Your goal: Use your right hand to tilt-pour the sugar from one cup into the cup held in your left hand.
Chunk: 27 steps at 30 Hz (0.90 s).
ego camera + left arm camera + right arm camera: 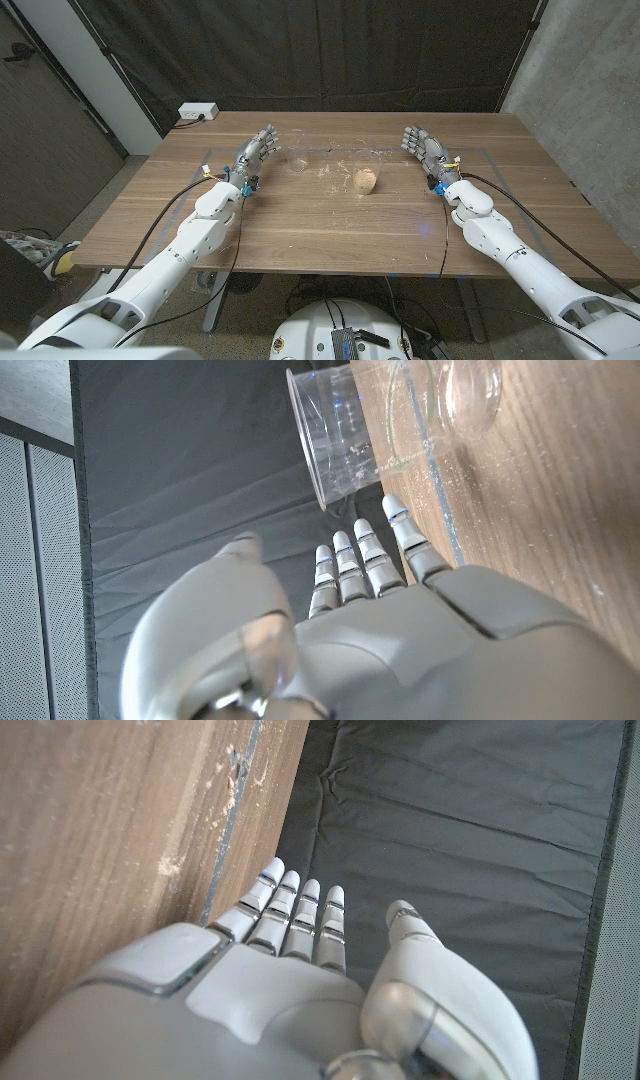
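Clear plastic is what I'm dealing with: from the head view, the empty cup (pixel 295 163) stands just beside my left hand (pixel 254 152), and the sugar cup (pixel 364 176) sits near mid-table, well apart from my right hand (pixel 427 150). Both hands hold nothing, fingers apart. Through the left wrist view the empty cup (pixel 345 435) looks thin and light, probably slippery and easily crushed; I'd wrap its middle gently. On the right wrist view, my fingers (pixel 290 915) stop short of the far table edge (pixel 225 840).
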Each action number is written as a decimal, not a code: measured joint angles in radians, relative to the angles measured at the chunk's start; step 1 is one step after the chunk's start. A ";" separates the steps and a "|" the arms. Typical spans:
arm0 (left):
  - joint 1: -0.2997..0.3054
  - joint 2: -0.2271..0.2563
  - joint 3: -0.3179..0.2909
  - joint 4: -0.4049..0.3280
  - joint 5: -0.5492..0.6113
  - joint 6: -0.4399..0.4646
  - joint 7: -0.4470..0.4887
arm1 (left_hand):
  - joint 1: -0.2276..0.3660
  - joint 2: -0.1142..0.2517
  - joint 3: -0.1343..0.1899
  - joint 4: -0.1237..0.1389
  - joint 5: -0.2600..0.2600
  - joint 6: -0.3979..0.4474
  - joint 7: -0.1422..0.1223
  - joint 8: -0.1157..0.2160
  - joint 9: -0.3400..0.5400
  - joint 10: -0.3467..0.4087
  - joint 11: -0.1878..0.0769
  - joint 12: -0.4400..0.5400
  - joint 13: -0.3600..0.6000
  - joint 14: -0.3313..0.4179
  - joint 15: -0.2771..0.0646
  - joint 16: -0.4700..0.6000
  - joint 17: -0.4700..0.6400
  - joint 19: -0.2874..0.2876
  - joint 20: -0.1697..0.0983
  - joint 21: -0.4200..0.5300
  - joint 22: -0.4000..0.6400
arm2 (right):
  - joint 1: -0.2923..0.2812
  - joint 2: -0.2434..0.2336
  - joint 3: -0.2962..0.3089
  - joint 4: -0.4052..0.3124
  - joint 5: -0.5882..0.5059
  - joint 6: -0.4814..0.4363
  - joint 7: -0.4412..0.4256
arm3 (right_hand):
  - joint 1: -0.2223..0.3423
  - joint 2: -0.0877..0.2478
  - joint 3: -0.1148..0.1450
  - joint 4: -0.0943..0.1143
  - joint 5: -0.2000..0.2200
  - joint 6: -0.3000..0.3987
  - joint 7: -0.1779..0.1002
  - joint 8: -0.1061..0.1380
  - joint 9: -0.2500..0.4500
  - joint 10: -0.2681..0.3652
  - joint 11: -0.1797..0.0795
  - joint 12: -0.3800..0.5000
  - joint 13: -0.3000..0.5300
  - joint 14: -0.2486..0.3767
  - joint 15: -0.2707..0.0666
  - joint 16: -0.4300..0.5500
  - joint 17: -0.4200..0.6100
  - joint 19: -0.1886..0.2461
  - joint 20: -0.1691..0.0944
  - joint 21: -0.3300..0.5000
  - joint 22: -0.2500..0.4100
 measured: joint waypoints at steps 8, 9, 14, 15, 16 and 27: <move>0.007 0.010 0.003 -0.011 -0.002 -0.002 0.009 | 0.007 -0.001 0.004 -0.004 0.000 0.000 0.000 0.000 -0.002 0.005 -0.005 0.000 0.000 0.000 0.000 0.000 -0.002 0.000 0.000 0.000 0.000 | -0.002 -0.005 -0.002 0.000 0.005 0.009 0.017 | 0.002 0.002 0.000 0.000 0.000 0.000 0.000 0.000 0.000 0.000 0.000 0.000 0.000 0.000 0.000 0.000 0.000 0.004 0.004 0.000 0.000; 0.007 0.010 0.003 -0.011 -0.002 -0.002 0.011 | 0.007 -0.001 0.004 -0.004 0.000 0.000 0.000 0.000 -0.002 0.005 -0.005 0.000 -0.001 0.000 0.000 0.000 -0.003 0.000 0.000 0.000 0.000 | -0.002 -0.005 -0.002 0.000 0.005 0.009 0.017 | 0.002 0.002 0.000 0.000 0.000 0.000 0.000 0.000 0.000 0.000 0.000 0.000 0.000 0.000 0.000 0.000 0.000 0.003 0.004 0.000 0.000; 0.016 0.025 0.003 -0.029 -0.004 -0.001 0.016 | 0.007 -0.001 0.004 -0.004 0.000 0.005 -0.005 0.000 -0.003 0.006 -0.004 0.000 -0.003 0.005 -0.005 0.000 -0.003 0.005 0.005 0.000 0.000 | -0.009 -0.030 -0.002 -0.029 0.006 0.005 0.026 | 0.002 0.002 0.000 0.000 0.000 0.000 0.000 0.000 0.000 0.000 0.000 0.000 0.000 0.003 0.003 0.000 0.000 0.003 0.004 0.000 0.000; 0.016 0.025 0.003 -0.029 -0.005 -0.001 0.016 | 0.007 -0.001 0.004 -0.004 0.000 0.005 -0.005 0.000 -0.003 0.009 -0.002 0.000 -0.003 0.005 -0.005 0.000 -0.003 0.005 0.005 0.000 0.000 | -0.009 -0.032 -0.002 -0.031 0.006 0.005 0.026 | 0.002 0.002 0.000 0.000 0.000 0.000 0.000 0.000 0.000 0.000 0.000 0.000 0.000 0.003 0.004 0.000 0.000 0.003 0.004 0.000 0.000; 0.024 0.040 0.003 -0.041 -0.005 -0.001 0.016 | 0.007 -0.001 0.005 -0.004 0.000 0.005 -0.005 0.000 -0.003 0.009 -0.002 0.000 -0.003 0.007 -0.004 0.000 -0.003 0.005 0.005 0.000 0.000 | -0.011 -0.037 -0.002 -0.035 0.005 -0.003 0.030 | 0.002 0.002 0.000 0.000 0.000 0.000 0.000 0.000 0.000 0.000 0.000 0.000 0.000 0.004 0.004 0.000 0.000 0.004 0.004 0.000 0.000; 0.053 0.077 0.001 -0.079 -0.006 -0.019 0.018 | 0.007 -0.001 0.011 -0.003 0.000 0.018 -0.004 0.004 -0.003 0.032 -0.011 0.008 -0.008 0.023 -0.006 0.008 -0.011 0.009 0.009 -0.004 0.005 | -0.039 -0.078 0.007 -0.052 -0.007 0.034 0.061 | -0.006 -0.028 -0.010 -0.010 0.000 0.000 0.000 0.000 0.000 0.003 -0.012 0.000 0.001 0.008 -0.001 0.003 0.000 0.018 0.007 0.000 0.000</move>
